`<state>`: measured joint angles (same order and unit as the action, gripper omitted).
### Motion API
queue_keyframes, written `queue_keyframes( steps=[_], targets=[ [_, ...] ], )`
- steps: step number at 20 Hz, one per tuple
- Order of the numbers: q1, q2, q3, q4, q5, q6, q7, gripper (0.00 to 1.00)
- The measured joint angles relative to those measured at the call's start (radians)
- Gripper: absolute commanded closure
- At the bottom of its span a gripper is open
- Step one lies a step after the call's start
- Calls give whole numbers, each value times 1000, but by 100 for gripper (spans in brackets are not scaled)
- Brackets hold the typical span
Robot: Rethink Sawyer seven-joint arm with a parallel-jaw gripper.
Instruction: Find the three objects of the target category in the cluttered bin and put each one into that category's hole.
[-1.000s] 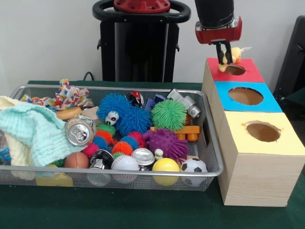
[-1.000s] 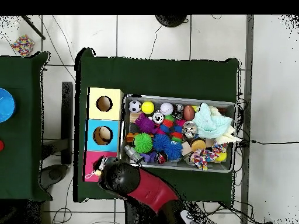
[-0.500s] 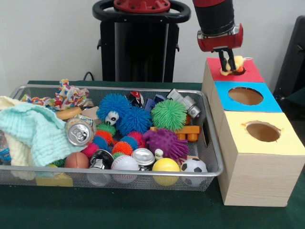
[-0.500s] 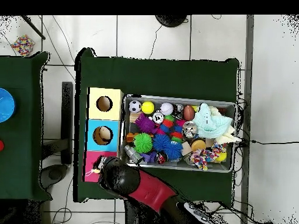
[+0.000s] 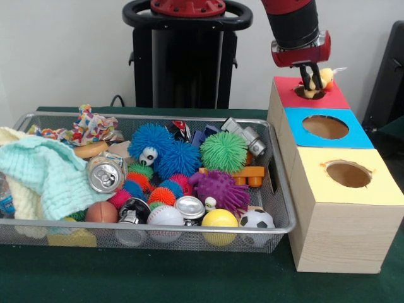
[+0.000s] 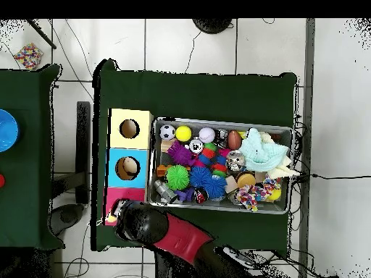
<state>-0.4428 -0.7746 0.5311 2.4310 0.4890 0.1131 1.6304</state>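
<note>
End effector (image 5: 309,81) closed on small yellow plush toy (image 5: 326,76), black fingers (image 5: 305,77) pinched narrow around it. Toy hanging at hole in red-topped wooden box (image 5: 328,96), lower part at or just inside the hole's rim, yellow body sticking out on the picture's right of the fingers. Cannot tell if toy touches the rim.

Arm pose: red and black arm (image 5: 295,25) coming straight down from the top edge in front view, red wrist collar just above the fingers, roughly vertical. In overhead view, black wrist housing (image 6: 141,223) covering the lower right part of the red box, pink-red showing along its top and left; red link running off toward the bottom edge.

Blue-topped wooden box (image 5: 325,129) next in the row, touching the red one; something tan visible inside its hole in overhead view. Yellow-topped wooden box (image 5: 350,183) at the row's other end, hole dark.

Silver wire-mesh bin (image 5: 283,202) beside the boxes on dark green worktop (image 5: 189,278). Inside: green spiky rubber ball (image 5: 223,151), two blue spiky rubber balls (image 5: 151,140), purple spiky rubber ball (image 5: 219,189), crushed silver drink can (image 5: 105,173), yellow smooth ball (image 5: 219,219), mini soccer ball (image 5: 257,219), white baseball (image 5: 165,215), pale mint knitted cloth (image 5: 44,173).
</note>
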Motion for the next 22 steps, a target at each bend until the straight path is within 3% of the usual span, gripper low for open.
queue_keyframes(
  steps=[22],
  targets=[
    [12,1,1,3,0,-1,38,100]
  ],
)
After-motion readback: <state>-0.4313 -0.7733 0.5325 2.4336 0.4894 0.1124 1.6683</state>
